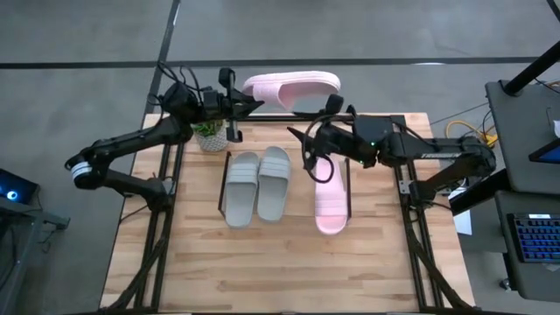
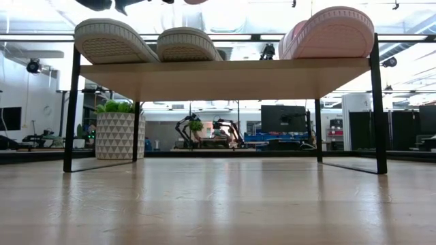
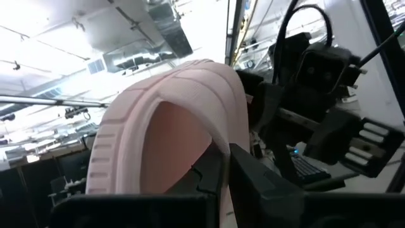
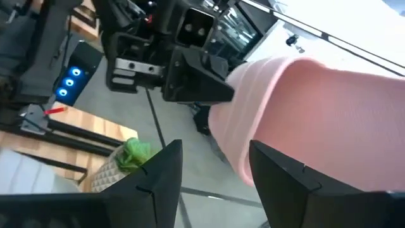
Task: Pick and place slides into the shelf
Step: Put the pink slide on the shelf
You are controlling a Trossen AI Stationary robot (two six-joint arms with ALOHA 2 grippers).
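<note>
My left gripper (image 1: pixel 236 103) is shut on a pale pink slide (image 1: pixel 291 87) and holds it in the air beyond the table's far edge. In the left wrist view the slide (image 3: pixel 171 120) fills the picture above the shut fingers. My right gripper (image 1: pixel 313 118) stands open just near of the slide's right end. In its wrist view the slide (image 4: pixel 316 107) lies ahead of the gap (image 4: pixel 212 174), and no touch shows. The shelf (image 2: pixel 225 71) bears two grey slides (image 1: pixel 243 188) (image 1: pixel 273 182) and another pink slide (image 1: pixel 330 201), each resting sole down on the board. My left gripper pinches the pink slide between its two fingers at the slide's left end (image 1: pixel 249 89), coming level from the table's left. In its wrist view the fingers (image 3: pixel 209 171) close on the slide's lower edge. The slide hangs clear of table and shelf, reaching toward the right.
A potted plant (image 1: pixel 208 136) in a patterned white pot stands at the table's far left, just under my left gripper. The shelf's black rods (image 1: pixel 350 188) frame the middle of the table. Bare wooden tabletop (image 1: pixel 280 271) lies near of the shelf.
</note>
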